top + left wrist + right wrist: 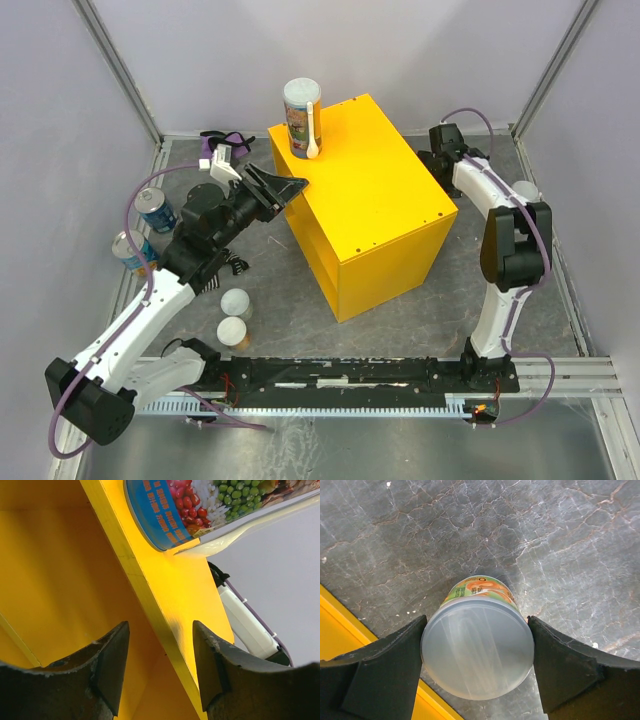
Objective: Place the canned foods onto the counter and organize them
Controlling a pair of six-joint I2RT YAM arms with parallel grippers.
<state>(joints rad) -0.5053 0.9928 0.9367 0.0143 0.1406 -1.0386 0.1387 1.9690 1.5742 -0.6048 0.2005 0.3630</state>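
Tub: orange-and-green-labelled tub (477,650) with a pale lid, between the right gripper's fingers, low down at the grey marbled table (545,540), just beside the base of the yellow cabinet (370,190).
Axis: the long axis is vertical, with the lid facing the right wrist camera.
Tub to claw: in the right gripper (476,622) and centred between its fingers. In the wrist view the lid rim meets both inner finger edges.
Right claw: jaws wide apart, one on each side of the tub. Whether they press it or only flank it cannot be told.
Nearer arm: the right, reaching round the cabinet's far right side. The left arm is well apart, on the cabinet's other side.
Coming move (judged): a lift, then a carry onto the cabinet top.
Left claw: left gripper (160,627), fingers apart with nothing between them, at the cabinet's left top edge.
On the counter: tall tube (300,112) with a white spoon (313,130) on its side, upright at the far-left corner.
Waiting: blue-labelled tins (157,208) (133,248) and pale-lidded tubs (236,303) (232,331) on the table left of the cabinet.
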